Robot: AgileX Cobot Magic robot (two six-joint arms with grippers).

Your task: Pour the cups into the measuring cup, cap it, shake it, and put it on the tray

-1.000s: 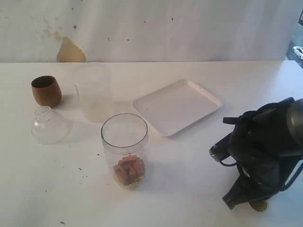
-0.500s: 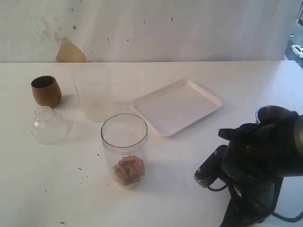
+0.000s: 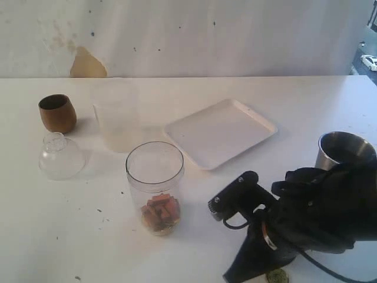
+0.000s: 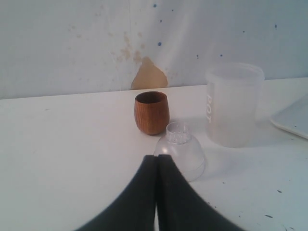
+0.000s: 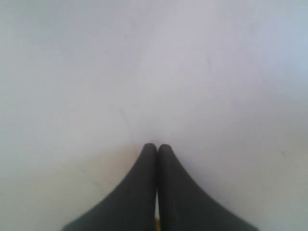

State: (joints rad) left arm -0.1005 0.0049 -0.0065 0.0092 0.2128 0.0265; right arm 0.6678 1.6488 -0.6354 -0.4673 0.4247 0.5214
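Covering the lower right of the exterior view, the black right arm (image 3: 306,221) hides the base of the steel tumbler (image 3: 346,147). Only its rim and upper wall show, upright on the white desk (image 3: 70,236), well apart from the other things. Where the arm ends cannot be made out there. In its wrist view the right hand (image 5: 157,147) has its two fingers pressed together, empty, over blank, blurred desk.

The left hand (image 4: 157,159) shows only in its own wrist view. Its fingers are likewise pressed together and hold nothing, and they cover the near edge of the clear dome lid (image 4: 181,153).

Counted, there are two task cups, the tumbler and one brown wooden cup (image 3: 57,113), which stands at the far left of the desk. One measuring cup (image 3: 155,177) stands upright and uncapped near the middle. Orange-brown pieces (image 3: 159,212) lie at its bottom, too bunched to count.

One white tray (image 3: 220,132) lies bare behind and to the right of the measuring cup, close to it but apart. In the left wrist view only a corner of the tray shows, cut by the edge.

One frosted cup (image 3: 118,118) stands between the wooden cup and the tray, so pale it nearly melts into the desk. The lettering on its side is hard to read. The one dome lid sits just in front of the wooden cup.
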